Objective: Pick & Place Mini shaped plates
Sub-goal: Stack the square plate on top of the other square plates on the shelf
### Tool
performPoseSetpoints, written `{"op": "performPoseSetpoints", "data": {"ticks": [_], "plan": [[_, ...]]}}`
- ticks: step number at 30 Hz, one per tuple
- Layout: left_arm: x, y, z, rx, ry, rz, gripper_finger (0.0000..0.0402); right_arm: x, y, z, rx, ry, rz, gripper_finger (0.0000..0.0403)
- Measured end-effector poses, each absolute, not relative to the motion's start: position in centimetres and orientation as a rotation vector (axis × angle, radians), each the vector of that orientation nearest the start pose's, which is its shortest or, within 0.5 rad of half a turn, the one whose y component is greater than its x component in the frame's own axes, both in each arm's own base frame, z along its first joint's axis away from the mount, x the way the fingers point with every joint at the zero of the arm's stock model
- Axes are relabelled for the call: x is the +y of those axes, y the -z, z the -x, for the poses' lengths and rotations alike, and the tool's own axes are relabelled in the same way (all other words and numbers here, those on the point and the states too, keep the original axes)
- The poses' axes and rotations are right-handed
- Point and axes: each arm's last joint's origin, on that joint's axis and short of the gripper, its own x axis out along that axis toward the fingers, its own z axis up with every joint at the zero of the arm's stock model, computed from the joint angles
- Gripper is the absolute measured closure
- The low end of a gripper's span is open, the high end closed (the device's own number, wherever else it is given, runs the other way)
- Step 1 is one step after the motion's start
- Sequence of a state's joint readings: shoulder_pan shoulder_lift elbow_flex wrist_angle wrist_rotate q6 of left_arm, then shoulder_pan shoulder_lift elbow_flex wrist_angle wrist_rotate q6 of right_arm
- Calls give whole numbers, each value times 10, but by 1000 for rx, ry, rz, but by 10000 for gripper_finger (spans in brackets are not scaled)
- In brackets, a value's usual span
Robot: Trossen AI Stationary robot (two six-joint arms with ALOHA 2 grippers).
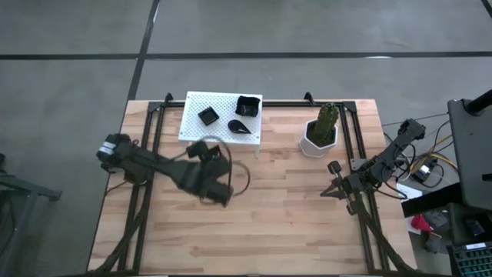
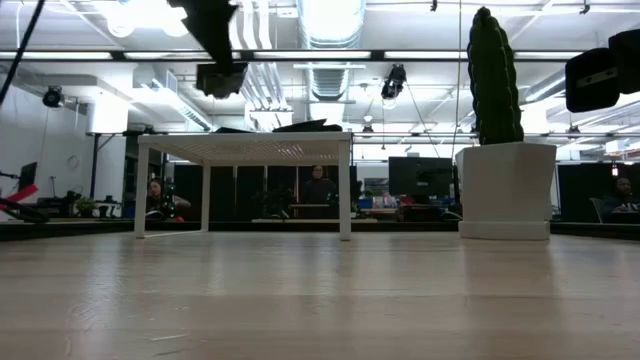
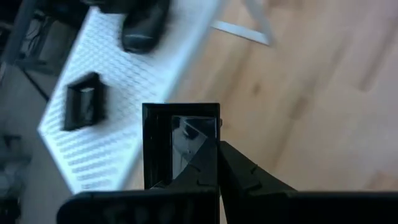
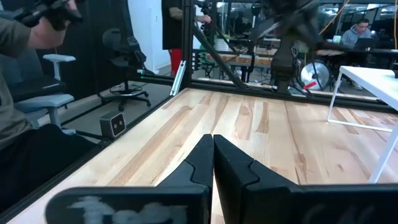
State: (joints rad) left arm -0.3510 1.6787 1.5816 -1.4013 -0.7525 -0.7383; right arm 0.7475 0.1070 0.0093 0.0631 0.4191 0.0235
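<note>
High view, table (image 1: 292, 231) contents:

1. Rack (image 1: 196, 127), white, perforated, at 12 o'clock of the table. It carries three black plates:
   - small square (image 1: 207, 116), near the rack's middle.
   - rimmed square (image 1: 247, 105), at 2 o'clock of the small square, in the rack's far right corner.
   - teardrop (image 1: 241, 126), at 6 o'clock of the rimmed square and apart from it.
2. Cactus pot (image 1: 319, 138), white, with an upright green cactus. It stands at 3 o'clock of the rack, well apart from it.
3. Left gripper (image 1: 206, 150), above the table just at 6 o'clock of the rack's near edge. In the left wrist view it is clenched on the rim of a fourth plate, the held square (image 3: 180, 146), which is glossy black, stands on edge and is clear of the wood.
4. Right gripper (image 1: 329, 190), at 3 o'clock of the table and 6 o'clock of the pot. Its fingers are pressed together, grasping nothing.

Right wrist view: a seated person (image 4: 25, 93) beyond the table edge.
</note>
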Motion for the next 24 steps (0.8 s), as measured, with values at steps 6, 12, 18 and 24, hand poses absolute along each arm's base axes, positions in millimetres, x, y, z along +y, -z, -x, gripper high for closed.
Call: {"op": "performPoseSetpoints", "data": {"ticks": [6,12,18,24], "plan": [[-32,-331,-301,1080,-887,-98,401,60,-164,-82,33,-328,-6,394],[15,-335,-303,1145,-947,-55,401,60,-164,-82,33,-328,-6,394],[47,-335,-304,1189,-965,-133,401,60,-164,-82,33,-328,-4,394],[61,-331,-307,1193,-948,-151,401,60,-164,-82,33,-328,-4,394]]}}
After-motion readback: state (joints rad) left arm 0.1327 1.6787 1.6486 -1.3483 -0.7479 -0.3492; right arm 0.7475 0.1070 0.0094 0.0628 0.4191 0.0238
